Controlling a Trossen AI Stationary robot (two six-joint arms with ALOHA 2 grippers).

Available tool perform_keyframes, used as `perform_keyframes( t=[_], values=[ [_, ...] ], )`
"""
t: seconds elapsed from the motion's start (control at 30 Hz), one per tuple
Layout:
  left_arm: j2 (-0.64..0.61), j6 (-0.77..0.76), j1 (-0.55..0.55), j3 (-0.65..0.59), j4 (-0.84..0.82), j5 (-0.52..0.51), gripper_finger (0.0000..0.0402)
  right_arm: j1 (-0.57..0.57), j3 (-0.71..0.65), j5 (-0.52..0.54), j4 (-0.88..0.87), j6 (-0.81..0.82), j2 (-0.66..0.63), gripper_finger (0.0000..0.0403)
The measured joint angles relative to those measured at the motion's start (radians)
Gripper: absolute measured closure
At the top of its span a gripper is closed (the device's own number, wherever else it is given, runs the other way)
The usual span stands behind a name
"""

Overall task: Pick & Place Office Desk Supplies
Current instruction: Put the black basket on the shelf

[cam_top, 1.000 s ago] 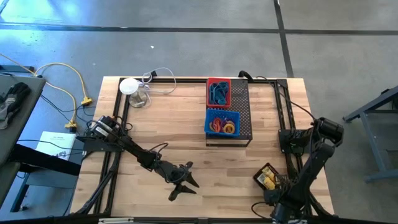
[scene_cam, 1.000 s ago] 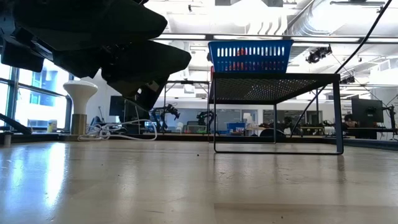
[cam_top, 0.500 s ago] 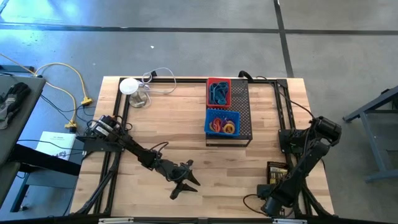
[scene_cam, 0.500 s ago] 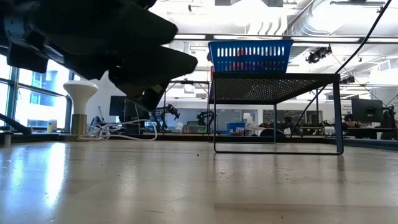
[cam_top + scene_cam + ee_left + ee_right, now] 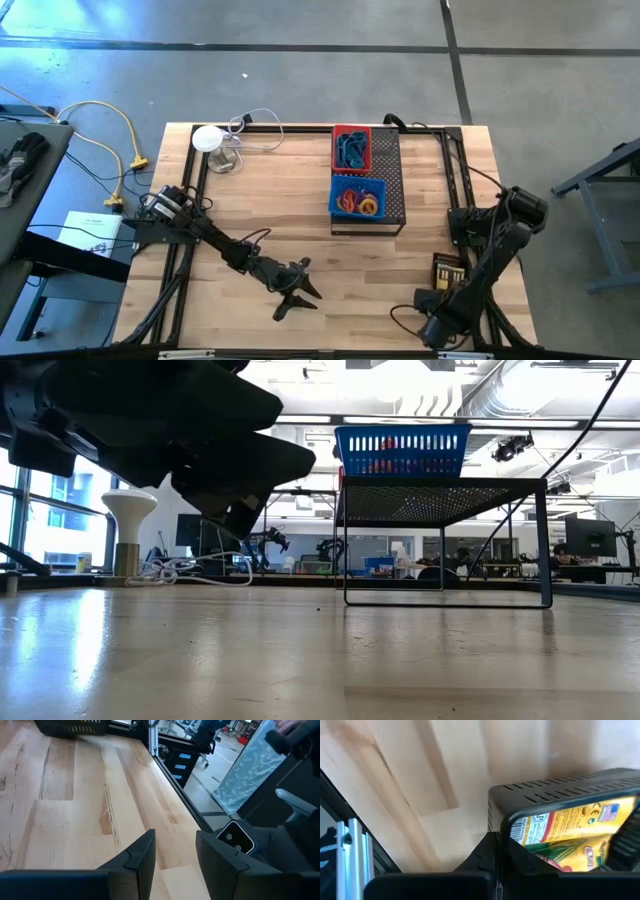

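The right pincer (image 5: 438,326) is at the near right corner of the worktop (image 5: 270,210). In the right wrist view its fingers are set against the wall of a small black perforated box (image 5: 560,815); whether they are clamped on it cannot be told. The box holds yellow packets (image 5: 570,827) and lies near the worktop's right edge in the high view.

Probable faults:
- The box sits close to the edge. A sideways push from the pincer could slide it off.
- A grip on a thin wall is likely to tilt the box and spill the packets.

The left pincer (image 5: 292,292) hangs open and empty over the middle front of the worktop.

Other supplies lie in the red basket (image 5: 351,146) and blue basket (image 5: 357,196) on the black stand (image 5: 392,170). A carry toward them risks striking the stand.
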Motion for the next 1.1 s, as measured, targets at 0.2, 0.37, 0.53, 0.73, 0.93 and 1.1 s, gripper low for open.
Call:
perform_keyframes(
  t=[0.2, 0.37, 0.53, 0.73, 0.93, 1.1],
  values=[
    [0.000, 0.000, 0.000, 0.000, 0.000, 0.000, 0.0266, -0.045, 0.169, 0.094, -0.288, -0.031, 0.000, 0.0400],
    [0.000, 0.000, 0.000, 0.000, 0.000, 0.001, 0.0266, -0.096, 0.288, 0.172, -0.439, -0.077, -0.001, 0.0400],
    [0.000, 0.000, 0.000, 0.000, -0.005, 0.001, 0.0266, -0.179, 0.322, 0.264, -0.436, -0.202, -0.011, 0.0400],
    [0.000, 0.000, 0.000, 0.000, -0.027, 0.003, 0.0266, -0.299, 0.323, 0.319, -0.439, -0.323, -0.010, 0.0400],
    [0.000, 0.018, 0.004, 0.000, -0.039, 0.007, 0.0266, -0.350, 0.347, 0.335, -0.437, -0.429, -0.018, 0.0400],
    [0.000, 0.060, 0.026, 0.000, -0.038, 0.007, 0.0266, -0.377, 0.392, 0.394, -0.436, -0.452, -0.049, 0.0400]
  ],
)
